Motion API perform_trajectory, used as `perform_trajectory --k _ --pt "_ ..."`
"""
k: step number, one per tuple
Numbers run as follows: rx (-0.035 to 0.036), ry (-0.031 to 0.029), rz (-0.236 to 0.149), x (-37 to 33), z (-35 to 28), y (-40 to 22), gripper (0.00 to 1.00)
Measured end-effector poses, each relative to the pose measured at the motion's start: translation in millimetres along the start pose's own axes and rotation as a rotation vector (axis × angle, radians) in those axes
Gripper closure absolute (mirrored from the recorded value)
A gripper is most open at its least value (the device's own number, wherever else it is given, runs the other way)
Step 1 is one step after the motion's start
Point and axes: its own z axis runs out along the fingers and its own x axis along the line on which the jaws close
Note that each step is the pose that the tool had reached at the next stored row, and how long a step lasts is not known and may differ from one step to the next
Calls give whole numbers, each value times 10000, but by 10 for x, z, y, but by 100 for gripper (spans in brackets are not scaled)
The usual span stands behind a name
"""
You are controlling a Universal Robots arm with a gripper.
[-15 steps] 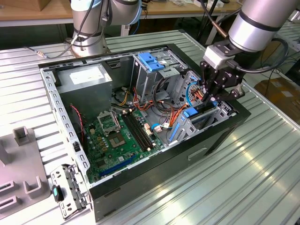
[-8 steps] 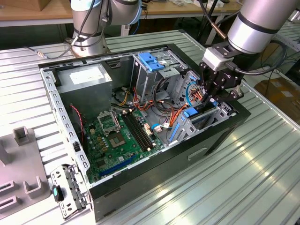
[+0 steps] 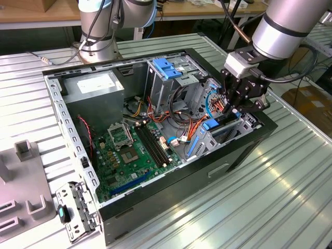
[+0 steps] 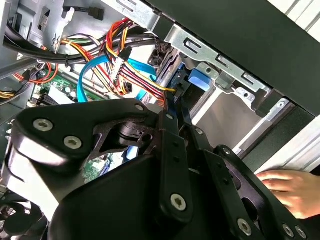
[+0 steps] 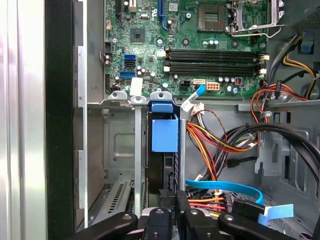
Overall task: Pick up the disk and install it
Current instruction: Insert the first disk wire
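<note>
Gripper (image 5: 172, 207) closed on disk (image 5: 164, 135) rear edge. Disk on edge in bay slot, long axis running straight away from fingers, blue tab (image 4: 199, 79) at far end toward motherboard (image 5: 200, 45).

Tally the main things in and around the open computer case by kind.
Disk: 1
Gripper: 1
Light-blue latch plate: 1
Motherboard: 1
Computer case: 1
Person's hand: 1
Total: 6
</note>
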Motion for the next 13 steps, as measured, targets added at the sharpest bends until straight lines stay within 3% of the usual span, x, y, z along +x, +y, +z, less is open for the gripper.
perform_trajectory --k 1,2,6,8,10,13 --pt "3 -2 0 0 -16 0 82" --pt "6 -4 0 -1 -35 -1 76" --pt "14 -3 0 -2 -74 -3 76" --pt "13 -1 0 -2 -75 -3 77" --pt "13 -3 0 -2 -75 -3 89" --pt "13 -2 0 -2 -76 -3 89"
